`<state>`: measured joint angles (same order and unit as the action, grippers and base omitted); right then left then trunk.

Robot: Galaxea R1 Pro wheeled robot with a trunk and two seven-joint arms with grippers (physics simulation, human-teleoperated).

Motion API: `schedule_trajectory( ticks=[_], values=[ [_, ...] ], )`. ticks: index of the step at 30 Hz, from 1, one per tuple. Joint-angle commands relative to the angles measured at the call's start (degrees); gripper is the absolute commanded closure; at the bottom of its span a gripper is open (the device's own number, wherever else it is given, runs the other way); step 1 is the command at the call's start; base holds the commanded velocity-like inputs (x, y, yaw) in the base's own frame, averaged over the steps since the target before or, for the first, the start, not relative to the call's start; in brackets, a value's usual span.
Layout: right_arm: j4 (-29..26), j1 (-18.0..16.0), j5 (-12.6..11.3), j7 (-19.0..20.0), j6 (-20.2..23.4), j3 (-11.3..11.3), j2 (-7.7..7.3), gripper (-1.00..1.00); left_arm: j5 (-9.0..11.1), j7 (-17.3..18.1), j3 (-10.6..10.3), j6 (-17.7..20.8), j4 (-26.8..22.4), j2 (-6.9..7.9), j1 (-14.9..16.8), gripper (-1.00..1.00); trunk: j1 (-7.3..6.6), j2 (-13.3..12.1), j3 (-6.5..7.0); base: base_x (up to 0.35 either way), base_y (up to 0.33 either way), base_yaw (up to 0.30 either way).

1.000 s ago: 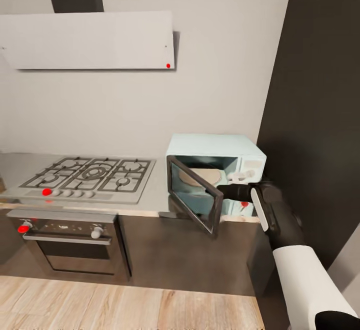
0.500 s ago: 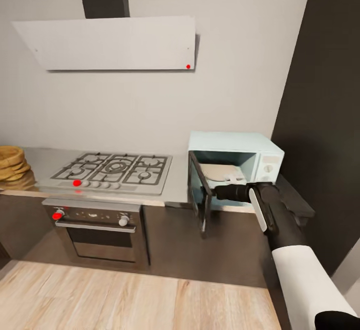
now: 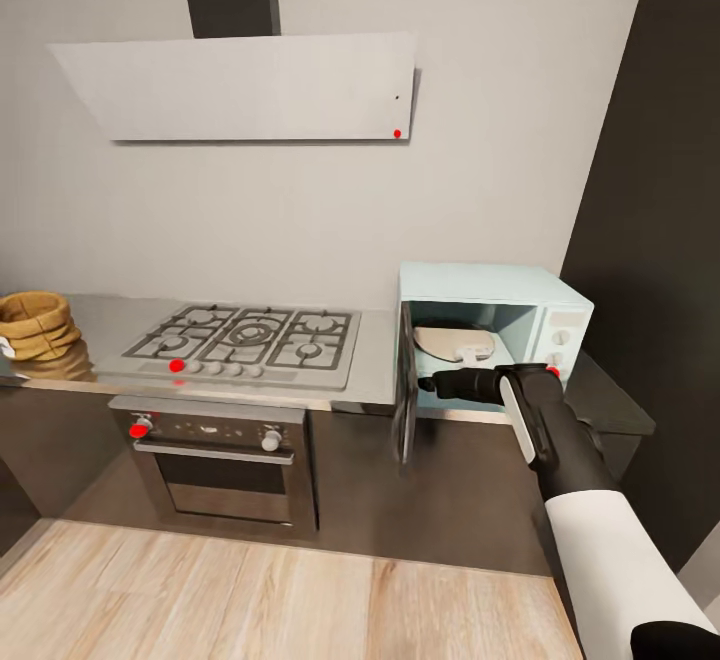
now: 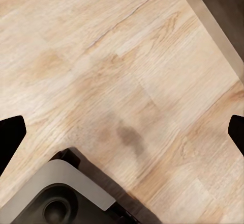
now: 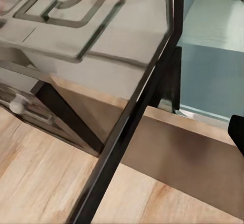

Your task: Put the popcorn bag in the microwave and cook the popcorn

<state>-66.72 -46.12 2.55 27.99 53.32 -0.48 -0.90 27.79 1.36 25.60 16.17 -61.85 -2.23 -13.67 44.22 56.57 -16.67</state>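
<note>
Wood planks of the floor (image 4: 101, 56) lay under my left pincer (image 4: 122, 132), which hung wide with nothing between its dark tips. My right pincer (image 3: 437, 383) reached forward at the inner side of the door (image 3: 404, 395), just beside its lower part; whether it was wide or narrow I could not tell, since the wrist camera caught one tip alone at the frame's edge, with the door's dark frame and glass slanting across. Beyond it the microwave (image 3: 480, 282) stood open on the countertop (image 3: 100, 315), its door swung out edge-on to me, a pale plate (image 3: 450, 340) lying in the mint cavity and no bag on it. The hob (image 3: 250, 338) sat between the microwave and the far left end of the counter, and there the bag (image 3: 35, 323) rested, upright, well apart from both my arms. I judged it light and soft, a tan sack that would buckle under a hard squeeze and tip if nudged at the top. The rolled rim looked the firmest part, so I reckoned a gentle pinch there, or across the upper body just under it, would carry it without spilling. Above the hob hung the grey hood (image 3: 240, 85).
</note>
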Motion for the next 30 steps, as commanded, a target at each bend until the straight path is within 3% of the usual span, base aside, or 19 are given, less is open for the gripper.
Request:
schedule_trajectory(
  ticks=[1, 15, 19, 25, 28, 30],
  values=[
    [-0.07, -0.01, -1.76, 0.66, 0.65, 0.14, 0.05, -1.0, 0.43, 0.12, 0.16, 0.44, -0.11, -0.06, 0.04, -1.0, 0.02, 0.04, -0.07, 0.0, 0.008, 0.0],
    [0.3, -0.02, -1.25, 0.37, -0.03, -0.18, -0.03, -1.0, 0.55, -0.22, 0.15, 0.37, -0.11, -0.08, 0.0, -1.0, 0.02, 0.04, -0.07, -0.047, -0.03, 0.0],
    [0.53, -0.09, -1.31, 0.21, -0.6, -0.42, -2.15, -1.0, 0.59, -0.22, 0.15, 0.4, -0.11, -0.06, 0.01, -1.0, 0.02, 0.04, -0.07, -0.268, -0.19, 0.0],
    [-0.07, -0.07, -1.37, 0.01, -4.2, -0.7, -3.43, -1.0, 0.66, -0.22, 0.15, 0.44, -0.11, -0.06, 0.05, -1.0, 0.02, 0.04, -0.07, -0.278, -0.184, 0.0],
    [-4.63, 1.22, -1.51, 0.09, -5.5, -1.09, -4.02, -1.0, 0.73, -0.19, 0.15, 0.49, -0.11, -0.06, 0.05, -1.0, 0.02, 0.04, -0.07, -0.322, -0.071, 0.0],
    [-14.42, 5.52, -1.53, 0.07, -5.56, -2.23, -4.1, -1.0, 0.75, 0.07, 0.15, 0.51, -0.11, -0.06, 0.05, -1.0, 0.02, 0.04, -0.07, -0.338, -0.025, 0.0]
  ],
)
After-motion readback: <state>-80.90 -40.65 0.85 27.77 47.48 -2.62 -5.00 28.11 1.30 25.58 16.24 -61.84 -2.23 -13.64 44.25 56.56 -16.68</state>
